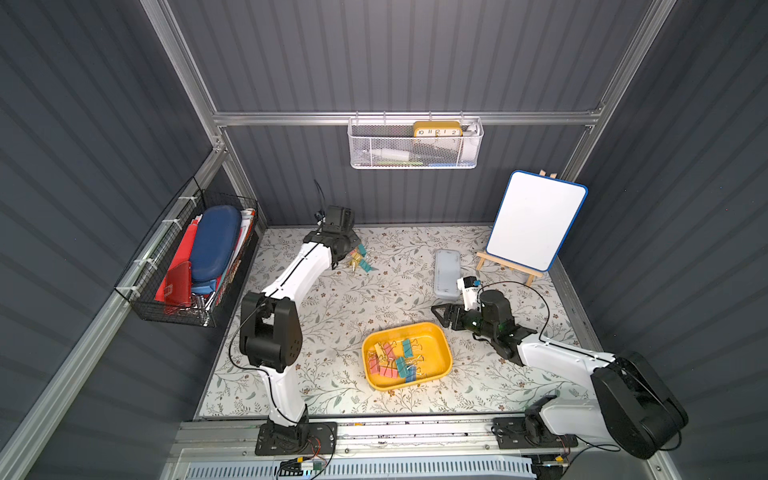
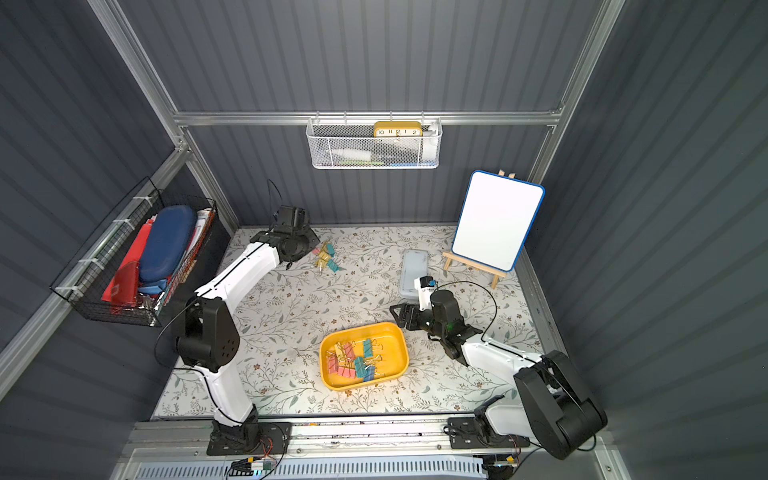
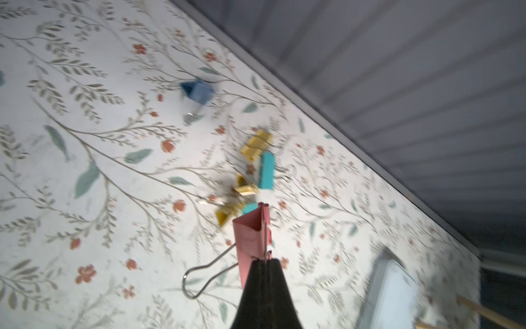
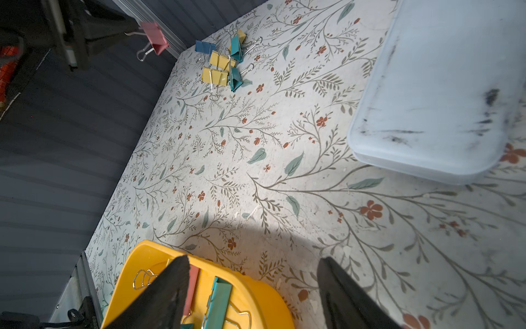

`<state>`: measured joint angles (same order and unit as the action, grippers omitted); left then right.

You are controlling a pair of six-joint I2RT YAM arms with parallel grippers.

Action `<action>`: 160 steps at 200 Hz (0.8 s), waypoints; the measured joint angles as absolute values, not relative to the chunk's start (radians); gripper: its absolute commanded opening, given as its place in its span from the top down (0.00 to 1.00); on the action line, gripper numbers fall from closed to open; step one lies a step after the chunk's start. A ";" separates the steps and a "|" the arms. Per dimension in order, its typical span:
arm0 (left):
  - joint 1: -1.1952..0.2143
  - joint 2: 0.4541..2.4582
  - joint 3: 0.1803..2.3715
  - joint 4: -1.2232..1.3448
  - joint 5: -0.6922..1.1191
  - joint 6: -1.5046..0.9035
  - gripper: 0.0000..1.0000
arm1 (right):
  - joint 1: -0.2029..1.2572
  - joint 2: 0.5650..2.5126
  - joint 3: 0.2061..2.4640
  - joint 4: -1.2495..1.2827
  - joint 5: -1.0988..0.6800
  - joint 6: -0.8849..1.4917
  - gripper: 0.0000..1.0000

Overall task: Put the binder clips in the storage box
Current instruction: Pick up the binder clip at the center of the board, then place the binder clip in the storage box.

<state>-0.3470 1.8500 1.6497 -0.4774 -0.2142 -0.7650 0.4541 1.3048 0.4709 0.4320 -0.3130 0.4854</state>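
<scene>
Clamped shut on only one edge of the small pink metal binder clip point(image 3: 250, 239), seemingly its wire handle, the left end effector point(image 3: 264, 261) could let it swing free before reaching the shallow yellow plastic tray point(image 1: 434, 353), well apart from it.

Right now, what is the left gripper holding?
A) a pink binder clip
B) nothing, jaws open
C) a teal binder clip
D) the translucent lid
A: in the left wrist view the left gripper is shut on the pink binder clip, with one wire handle hanging free. The right wrist view shows the same pink clip at that gripper's tips.
</scene>
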 measured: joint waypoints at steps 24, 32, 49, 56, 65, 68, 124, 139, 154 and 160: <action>-0.476 1.784 1.668 -0.518 -0.185 -0.757 1.00 | 0.454 1.301 0.463 0.432 -0.303 0.485 0.25; -0.525 1.767 1.675 -0.534 -0.169 -0.745 1.00 | 0.454 1.299 0.459 0.432 -0.297 0.485 0.25; -0.639 1.737 1.691 -0.585 -0.146 -0.711 1.00 | 0.453 1.289 0.448 0.432 -0.268 0.485 0.25; -0.686 1.726 1.696 -0.614 -0.138 -0.699 1.00 | 0.452 1.281 0.442 0.431 -0.253 0.484 0.25; -0.742 1.711 1.697 -0.652 -0.124 -0.687 1.00 | 0.450 1.268 0.435 0.428 -0.232 0.480 0.25; -0.761 1.706 1.697 -0.665 -0.120 -0.683 1.00 | 0.448 1.262 0.433 0.426 -0.222 0.479 0.25; -1.008 1.626 1.597 -0.752 0.003 -0.664 1.00 | 0.430 1.148 0.385 0.400 -0.043 0.453 0.25; -1.031 1.648 1.549 -0.759 0.005 -0.664 1.00 | 0.424 1.130 0.371 0.396 -0.001 0.451 0.25; -1.035 1.672 1.488 -0.764 -0.007 -0.664 1.00 | 0.419 1.121 0.358 0.395 0.026 0.451 0.25; -1.034 1.678 1.462 -0.765 -0.014 -0.664 1.00 | 0.418 1.120 0.355 0.395 0.035 0.451 0.24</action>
<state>-1.0344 1.6775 1.4616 -0.7654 -0.0143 -0.6643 0.4183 1.1198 0.3553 0.3946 0.0349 0.4511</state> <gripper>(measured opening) 0.052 0.754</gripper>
